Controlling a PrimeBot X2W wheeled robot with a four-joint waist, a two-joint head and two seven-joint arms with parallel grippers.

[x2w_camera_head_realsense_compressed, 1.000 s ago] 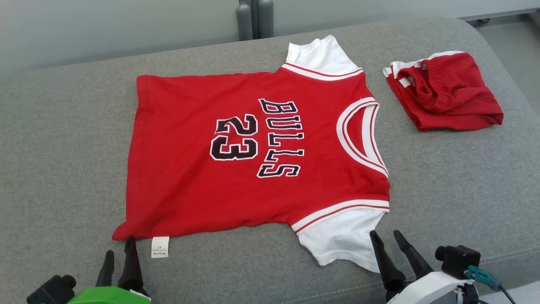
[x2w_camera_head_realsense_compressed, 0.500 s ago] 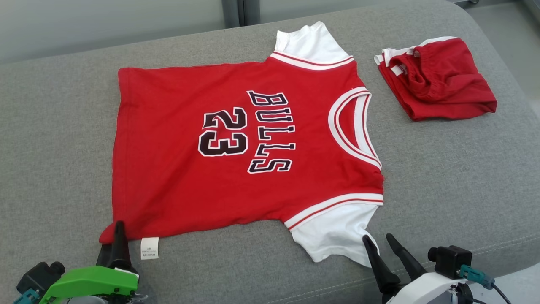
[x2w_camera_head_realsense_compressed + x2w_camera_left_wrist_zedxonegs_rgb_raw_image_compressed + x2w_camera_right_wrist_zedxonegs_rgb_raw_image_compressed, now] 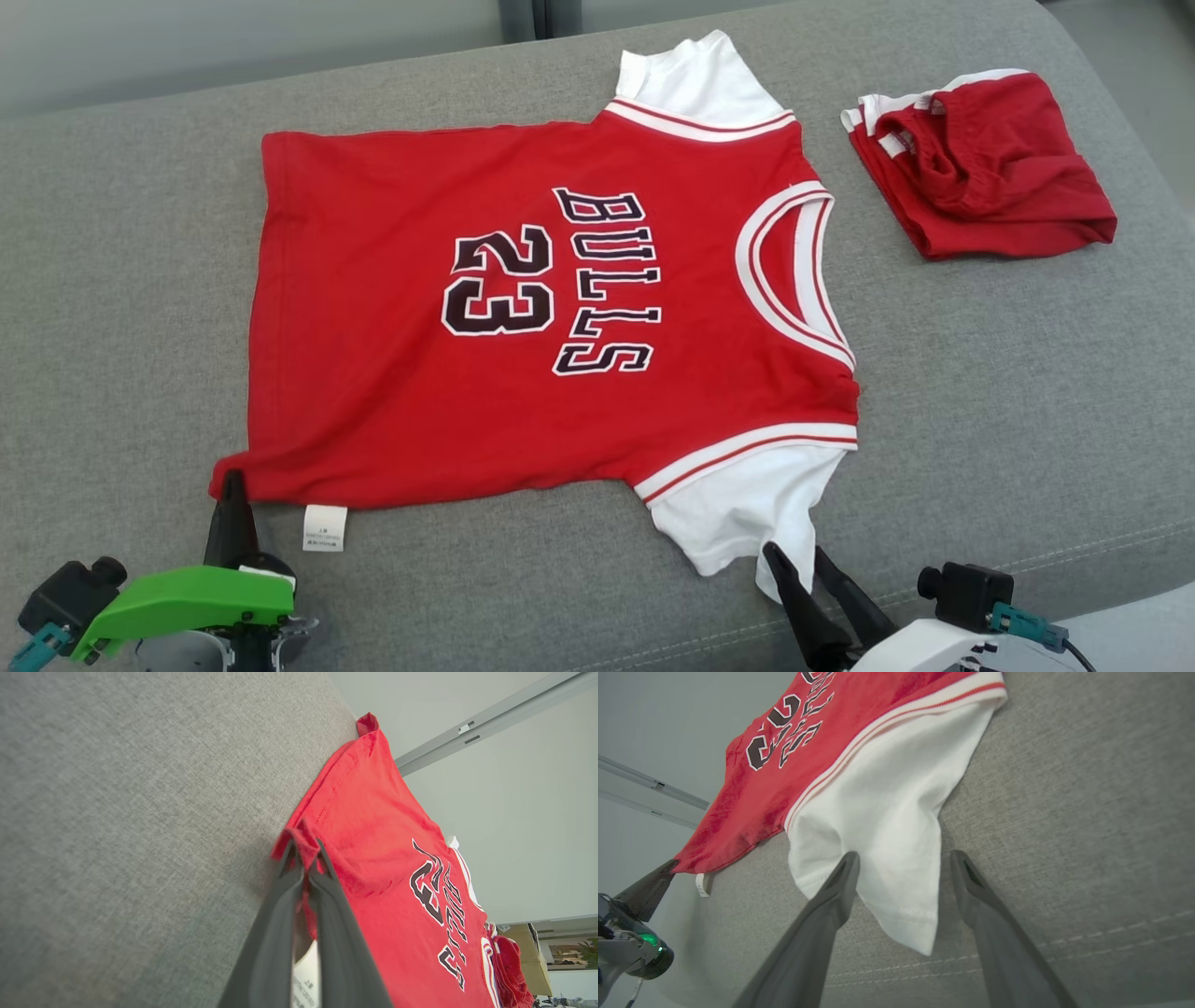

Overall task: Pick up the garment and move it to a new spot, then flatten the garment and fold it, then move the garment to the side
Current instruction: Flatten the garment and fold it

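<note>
Now that our left pincer (image 3: 230, 481) has clamped the hem corner (image 3: 303, 835) of the jersey (image 3: 392, 373) spread on the sofa (image 3: 980, 420), just left of its label (image 3: 324, 528), we are securing one end for folding; well right of that label, our right pincer (image 3: 795, 553) is waiting apart around the sleeve (image 3: 738, 513).

It looked like a bare test room more than a home: a grey upholstered cushion (image 3: 1027, 392) with a stitched seam stood before a plain pale wall (image 3: 514, 812) crossed by a metal rail (image 3: 490, 723), with a cardboard box (image 3: 523, 938) in the background.
</note>
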